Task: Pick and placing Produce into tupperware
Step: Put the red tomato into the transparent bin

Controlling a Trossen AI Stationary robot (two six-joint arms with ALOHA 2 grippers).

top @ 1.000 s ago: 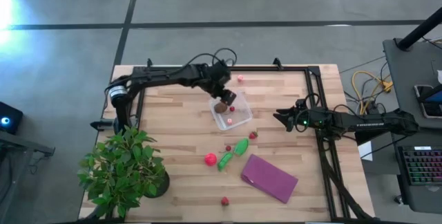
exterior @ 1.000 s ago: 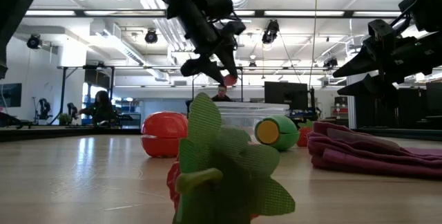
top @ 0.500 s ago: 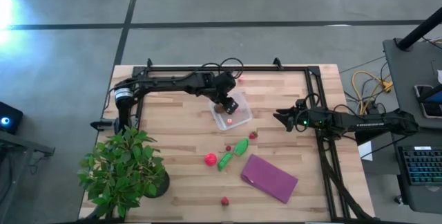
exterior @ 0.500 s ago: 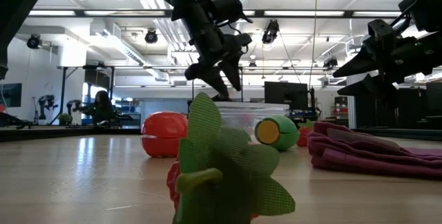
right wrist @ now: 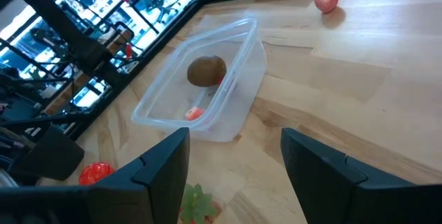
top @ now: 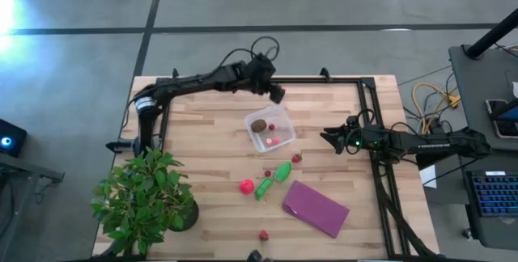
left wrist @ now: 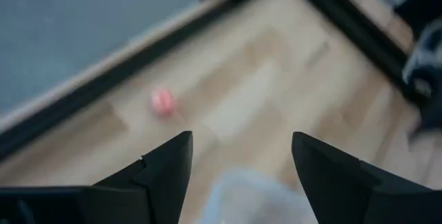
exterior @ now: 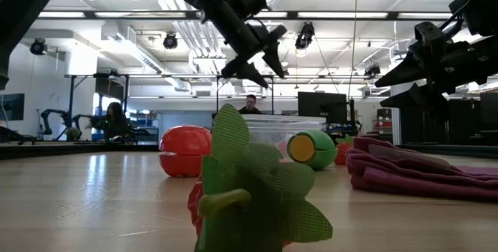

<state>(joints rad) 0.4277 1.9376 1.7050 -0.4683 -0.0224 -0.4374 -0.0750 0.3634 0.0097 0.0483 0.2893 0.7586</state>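
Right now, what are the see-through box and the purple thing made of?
The tupperware looks like thin clear plastic: glossy, and the brown ball shows through its wall. The purple rectangle seems to be soft cloth: matte, and bunched into folds in the low view.

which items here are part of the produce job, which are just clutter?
Job:
tupperware, holding brown ball and small red pieces
large red ball
green pods
loose red pieces, e.g.
left gripper, open

Clutter:
potted plant
purple rectangle
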